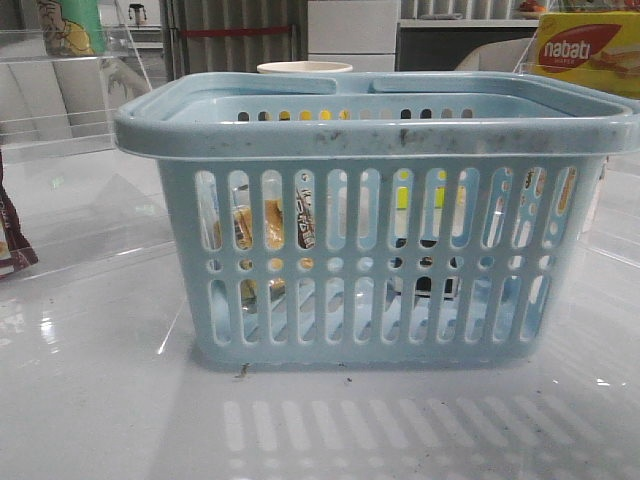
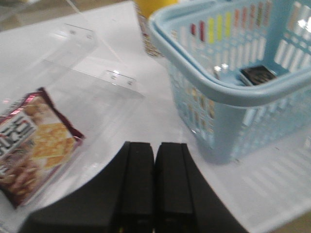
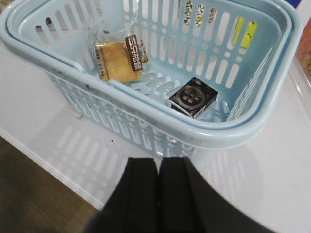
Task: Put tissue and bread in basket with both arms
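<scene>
The light-blue basket [image 1: 370, 130] stands in the middle of the white table. In the right wrist view the bread [image 3: 118, 57] in clear wrap lies inside the basket [image 3: 146, 104] against one wall, and the small blackish tissue pack [image 3: 193, 98] lies on its floor near the other side. The bread shows through the slots in the front view [image 1: 272, 222]. The tissue also shows in the left wrist view [image 2: 257, 75] inside the basket [image 2: 209, 90]. My left gripper [image 2: 154, 148] is shut and empty, outside the basket. My right gripper [image 3: 159, 162] is shut and empty, outside the basket's rim.
A dark red snack packet [image 2: 31, 143] lies on the table near the left gripper, beside clear acrylic stands [image 2: 87, 53]. A yellow nabati box [image 1: 590, 50] is at the back right. A white cup [image 1: 305, 68] stands behind the basket. The table edge [image 3: 43, 160] and floor show by the right gripper.
</scene>
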You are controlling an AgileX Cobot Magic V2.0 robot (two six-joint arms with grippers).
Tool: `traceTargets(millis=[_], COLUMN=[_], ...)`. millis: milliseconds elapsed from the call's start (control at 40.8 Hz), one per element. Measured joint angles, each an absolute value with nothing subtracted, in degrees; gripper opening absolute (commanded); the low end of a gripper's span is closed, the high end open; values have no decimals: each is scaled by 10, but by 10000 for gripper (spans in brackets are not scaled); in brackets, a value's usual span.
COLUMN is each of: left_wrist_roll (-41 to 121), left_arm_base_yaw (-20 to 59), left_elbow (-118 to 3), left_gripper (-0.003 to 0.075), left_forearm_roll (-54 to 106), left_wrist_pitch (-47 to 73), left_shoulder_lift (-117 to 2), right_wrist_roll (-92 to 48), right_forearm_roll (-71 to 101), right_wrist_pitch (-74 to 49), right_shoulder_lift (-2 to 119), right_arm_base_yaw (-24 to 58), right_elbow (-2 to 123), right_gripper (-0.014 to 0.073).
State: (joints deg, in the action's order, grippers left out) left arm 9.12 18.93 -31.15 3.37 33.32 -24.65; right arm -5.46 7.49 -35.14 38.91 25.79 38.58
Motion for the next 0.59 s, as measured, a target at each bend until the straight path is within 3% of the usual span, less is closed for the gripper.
traceTargets(millis=[221,589], left_wrist_roll=[90,-12], left_arm_base_yaw=[82,38], left_elbow=[-197,-29], left_gripper=[92,92], left_forearm_roll=[37,-14], left_wrist_pitch=[218,88], left_shoulder_lift=[-136,-38], right_wrist_roll=[-55,-55], right_forearm_roll=[75,75], right_wrist_pitch=[-351,-351], right_shoulder_lift=[389,389], right_arm_base_yaw=[258,258], right_elbow=[386,386], right_gripper=[67,67])
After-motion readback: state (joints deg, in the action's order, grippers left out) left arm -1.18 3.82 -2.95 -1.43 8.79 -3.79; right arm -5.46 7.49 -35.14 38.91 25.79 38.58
